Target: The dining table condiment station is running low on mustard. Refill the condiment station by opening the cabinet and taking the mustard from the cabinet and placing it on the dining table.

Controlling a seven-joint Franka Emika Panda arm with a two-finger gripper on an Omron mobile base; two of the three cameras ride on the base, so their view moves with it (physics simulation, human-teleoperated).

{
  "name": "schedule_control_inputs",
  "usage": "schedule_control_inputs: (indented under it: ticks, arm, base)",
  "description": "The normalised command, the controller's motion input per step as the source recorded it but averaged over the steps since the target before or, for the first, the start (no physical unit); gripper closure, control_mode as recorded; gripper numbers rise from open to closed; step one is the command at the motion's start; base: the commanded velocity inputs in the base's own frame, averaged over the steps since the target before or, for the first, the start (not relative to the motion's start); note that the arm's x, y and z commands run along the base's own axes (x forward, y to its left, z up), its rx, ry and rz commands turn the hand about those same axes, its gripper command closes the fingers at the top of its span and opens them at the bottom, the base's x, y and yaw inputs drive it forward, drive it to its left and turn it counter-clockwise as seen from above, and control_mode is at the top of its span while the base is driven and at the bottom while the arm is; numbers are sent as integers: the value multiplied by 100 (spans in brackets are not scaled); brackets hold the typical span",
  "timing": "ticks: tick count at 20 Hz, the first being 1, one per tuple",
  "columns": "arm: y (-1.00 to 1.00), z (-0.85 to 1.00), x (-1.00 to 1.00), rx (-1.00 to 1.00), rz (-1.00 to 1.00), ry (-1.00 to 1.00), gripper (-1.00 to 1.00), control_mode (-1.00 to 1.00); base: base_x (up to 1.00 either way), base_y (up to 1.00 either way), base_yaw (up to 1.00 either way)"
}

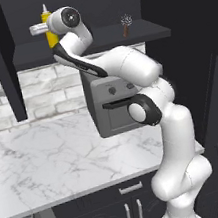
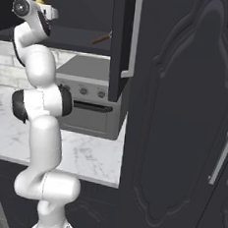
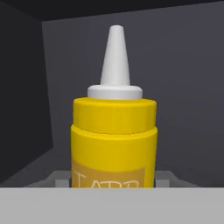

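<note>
- While its two plain black doors stand swung open, the black upper wall cabinet (image 1: 94,40) spans the 12 o'clock part of the left base view, its dark shelf bare around the centre.
- White grey-veined marble counter (image 1: 49,162) lies below, at 8 o'clock, bearing the boxy grey toaster oven (image 1: 113,105) at the centre.
- White jointed arm (image 1: 166,136) climbs from 5 o'clock to the shelf at 11 o'clock.
- Tall yellow plastic mustard squeeze bottle (image 3: 113,140) stands upright on the shelf, its pale cone nozzle pointing to 12 o'clock in the hand view.
- Two-finger gripper (image 1: 41,29) sits level with the bottle; whether its fingers are released or clenched on it, I cannot tell.
- Small brown brush-like object (image 1: 126,25) rests on the shelf at 1 o'clock.
</note>
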Motion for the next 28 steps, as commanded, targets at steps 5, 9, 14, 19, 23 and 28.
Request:
schedule_control_inputs:
  ticks: [5, 9, 14, 19, 23, 28]
  arm:
    - [0, 0, 0, 0, 0, 1, 100, -100]
    - [-2, -1, 0, 5, 0, 0, 100, -100]
    - [0, 0, -11, 2, 0, -7, 100, -100]
    - [-18, 0, -85, 1, 10, -16, 100, -100]
    - [-25, 0, -100, 0, 19, -2, 100, -100]
    - [-51, 0, -100, 0, 23, -1, 100, -100]
  base:
    - [0, 0, 0]
    - [0, 0, 0]
    - [0, 0, 0]
    - [0, 0, 0]
    - [0, 0, 0]
    - [0, 0, 0]
